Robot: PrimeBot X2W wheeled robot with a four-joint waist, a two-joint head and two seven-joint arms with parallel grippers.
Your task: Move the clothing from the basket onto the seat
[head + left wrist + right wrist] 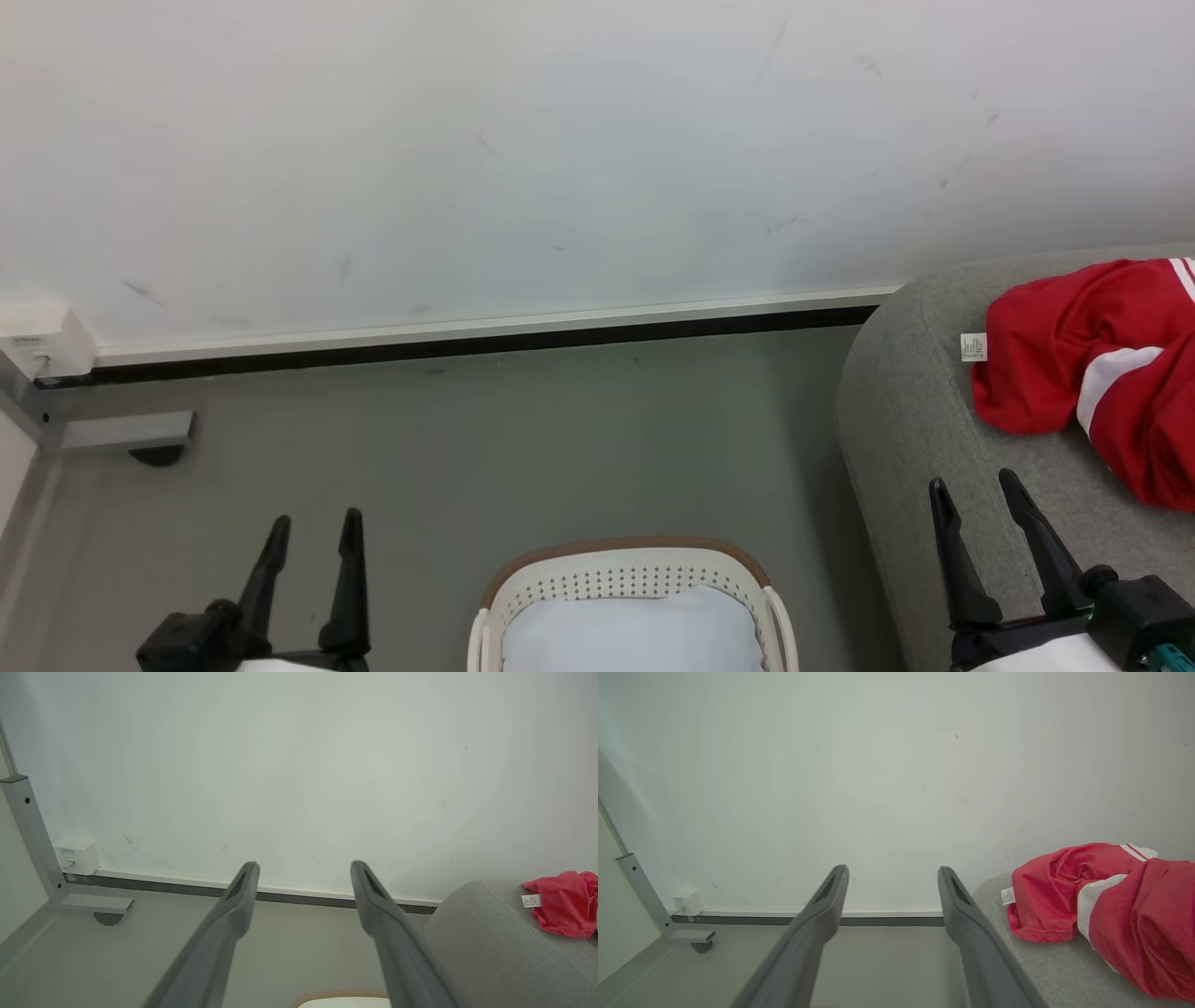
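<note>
A pale wall [560, 140] is seen across the upper half of the head view. It is met along a dark skirting strip [467, 347] by a grey floor [467, 439]. The seat [915, 439] is seen at the right, with one rounded corner turned toward the floor and the wall. The clothing [1074, 364] is found crumpled on top of the seat near that corner, red with white stripes and panels, and it is cut off by the right edge. The basket [625, 560] is set on the floor at the bottom middle, just left of the seat, and only its far end is shown. A pale bluish-white sheet [635, 635] is laid inside it. The left gripper [316, 518] is held over the floor to the left of the basket, its jaws spread wide with nothing between them. The right gripper [973, 481] is held above the seat's edge, near the clothing but apart from it, its jaws likewise spread and empty. A small white label tag [974, 347] is seen at the clothing's left edge, lying on the seat.
</note>
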